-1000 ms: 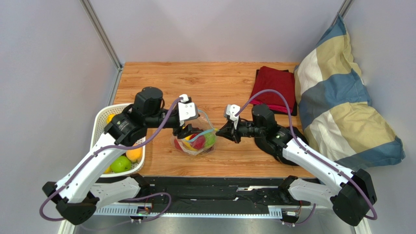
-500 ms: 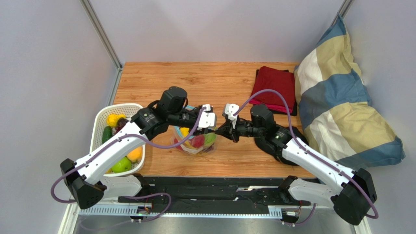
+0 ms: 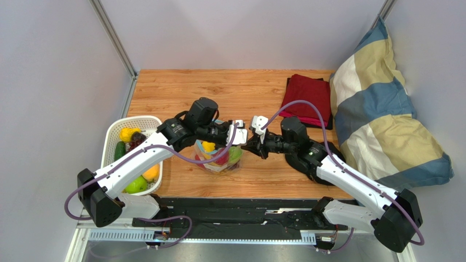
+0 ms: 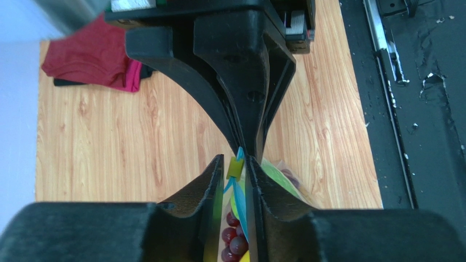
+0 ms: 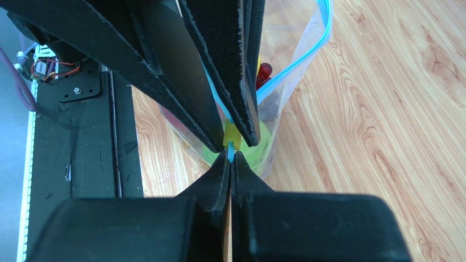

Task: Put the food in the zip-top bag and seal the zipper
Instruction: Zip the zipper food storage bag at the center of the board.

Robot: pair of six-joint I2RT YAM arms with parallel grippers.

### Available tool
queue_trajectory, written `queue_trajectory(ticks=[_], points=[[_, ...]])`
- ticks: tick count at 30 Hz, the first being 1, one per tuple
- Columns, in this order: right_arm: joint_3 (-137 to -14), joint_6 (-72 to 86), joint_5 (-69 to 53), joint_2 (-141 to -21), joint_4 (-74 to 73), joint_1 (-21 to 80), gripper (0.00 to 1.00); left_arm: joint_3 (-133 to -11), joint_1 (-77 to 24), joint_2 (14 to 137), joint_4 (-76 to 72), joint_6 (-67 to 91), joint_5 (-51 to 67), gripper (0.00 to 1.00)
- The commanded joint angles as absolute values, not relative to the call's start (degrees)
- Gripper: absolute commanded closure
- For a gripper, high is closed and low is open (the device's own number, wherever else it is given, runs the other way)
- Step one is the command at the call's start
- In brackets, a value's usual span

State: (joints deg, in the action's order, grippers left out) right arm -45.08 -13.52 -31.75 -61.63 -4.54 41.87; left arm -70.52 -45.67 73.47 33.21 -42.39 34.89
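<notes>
The zip-top bag stands upright at mid-table with food inside: a yellow piece, a red fruit and a green apple. The left wrist view also shows dark grapes in it. My right gripper is shut on the end of the blue zipper at the bag's right corner. My left gripper reaches over the bag, and its jaws stand narrowly on either side of the yellow slider, tip to tip with the right gripper.
A white slatted basket at the left edge holds more food, including a green apple and an orange fruit. A folded red cloth lies at the back right. A large pillow fills the right side.
My left arm has swung right across the bag's mouth to its right corner, and its jaws have narrowed around the yellow slider. The right gripper has kept its hold without moving.
</notes>
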Motion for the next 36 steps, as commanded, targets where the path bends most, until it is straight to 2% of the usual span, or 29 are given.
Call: queue_trajectory(ticks=[1,5,10,23,24,25,26,27,29,32,36], points=[[-48.34,-17.22,-32.16,-59.33,-6.14,42.19,1.0,-70.4,-45.79,73.48,35.94,-45.7,34.46,0.78],[-47.99,-18.28,-32.52,-58.36,-6.77,42.19,1.0,-70.49,-45.62,73.21,38.75,-46.05,34.28,0.93],[-46.76,-18.72,-31.82,-57.13,-6.68,41.92,1.0,-70.49,-43.25,72.33,40.25,-46.84,33.84,0.99],[-45.26,-17.06,-31.81,-55.02,-7.12,40.34,1.0,-70.84,-37.79,69.79,44.47,-48.87,31.82,1.0],[-45.87,-16.7,-32.6,-55.45,-7.47,40.34,0.94,-71.01,-37.79,69.61,44.56,-48.87,32.95,1.0],[-47.71,-16.18,-33.74,-56.07,-8.51,40.34,0.8,-71.28,-37.79,69.52,44.39,-48.52,33.65,1.0],[-48.51,-15.74,-35.66,-57.55,-8.7,40.34,0.53,-71.98,-37.79,69.52,43.95,-48.08,34.71,1.0],[-49.3,-15.3,-36.29,-58.18,-8.53,40.34,0.44,-72.59,-37.88,69.52,43.86,-46.51,36.63,1.0],[-51.05,-14.94,-37.52,-60.1,-7.91,40.43,0.36,-74.69,-37.88,70.83,43.77,-44.92,38.23,1.0],[-52.73,-15.29,-38.32,-61.87,-7.65,40.43,0.31,-76.98,-38.41,72.33,43.94,-42.89,39.37,1.0],[-54.05,-15.12,-39.72,-64.5,-7.38,40.78,0.32,-78.13,-39.46,73.04,43.51,-42.45,39.81,1.0]])
